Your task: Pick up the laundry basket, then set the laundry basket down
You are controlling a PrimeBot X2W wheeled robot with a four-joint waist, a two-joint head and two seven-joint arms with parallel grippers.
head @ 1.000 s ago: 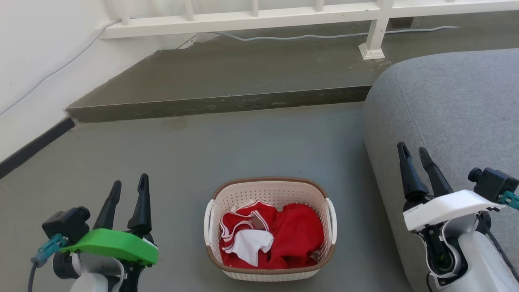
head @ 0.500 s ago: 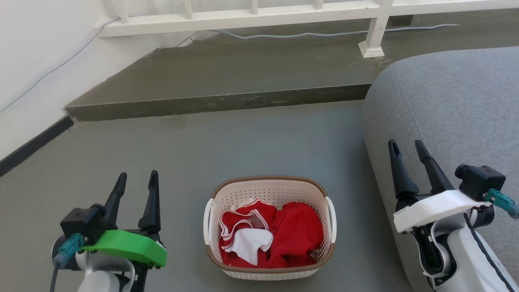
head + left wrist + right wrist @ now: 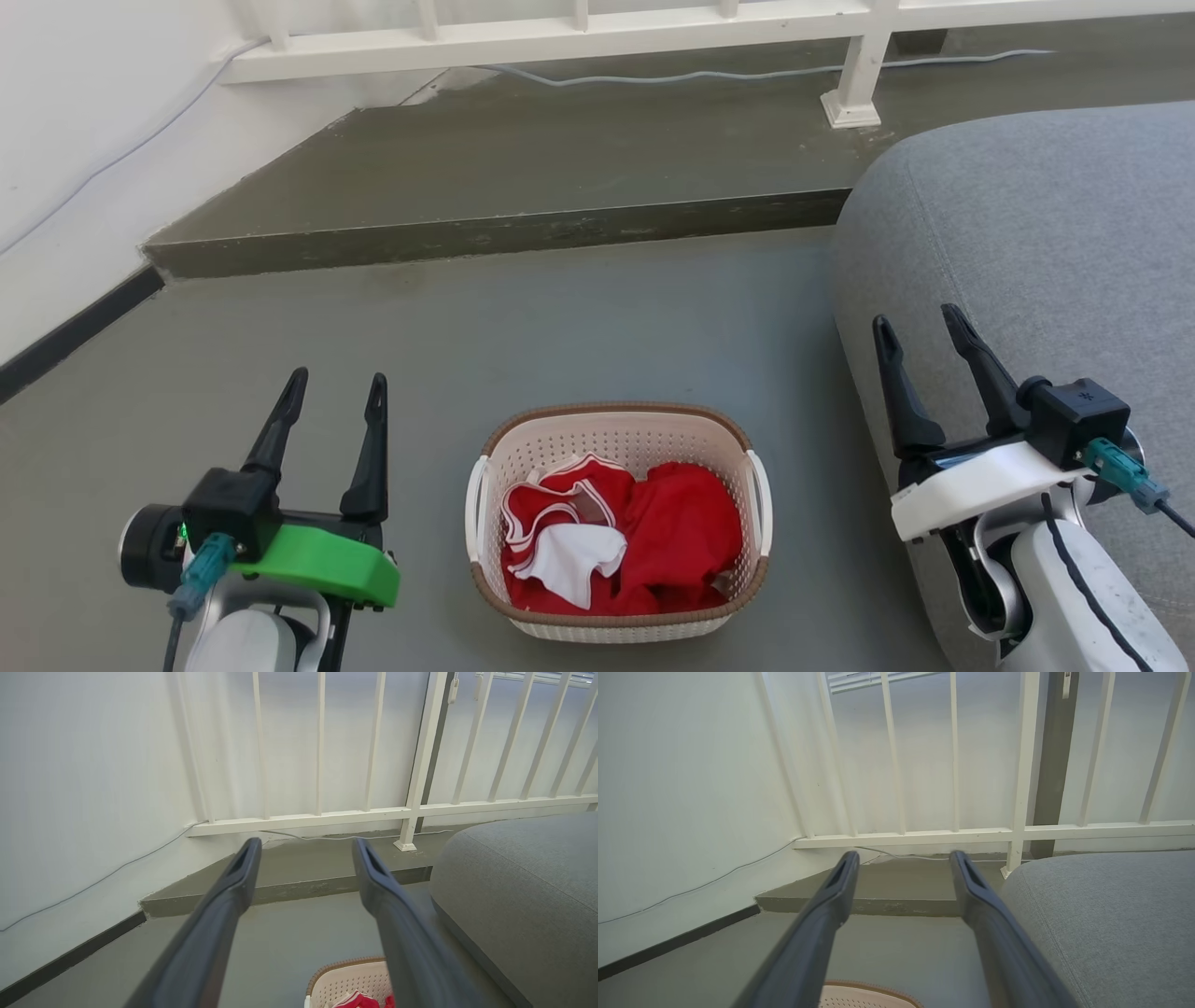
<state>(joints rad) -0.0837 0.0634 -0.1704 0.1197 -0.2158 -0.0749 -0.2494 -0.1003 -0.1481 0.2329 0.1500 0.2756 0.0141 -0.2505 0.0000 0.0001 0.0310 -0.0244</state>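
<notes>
The laundry basket (image 3: 523,453), cream-white and perforated with a brown rim and white side handles, stands on the grey floor at the bottom centre of the head view. Red and white clothes (image 3: 621,546) lie inside it. My left gripper (image 3: 336,385) hovers open to the left of the basket, apart from it. On the other side my right gripper (image 3: 917,323) is open too, in front of the sofa. A corner of the basket (image 3: 348,980) shows below the fingers in the left wrist view, and its rim (image 3: 873,994) in the right wrist view.
A grey sofa (image 3: 1046,252) fills the right side, close to the basket. A raised concrete step (image 3: 504,233) crosses behind, with a white railing (image 3: 579,37) and a cable (image 3: 653,75) on it. A white wall (image 3: 84,140) closes the left.
Both grippers have moved inward toward the basket and a little forward, still open. The head camera has shifted slightly. The basket stays on the floor.
</notes>
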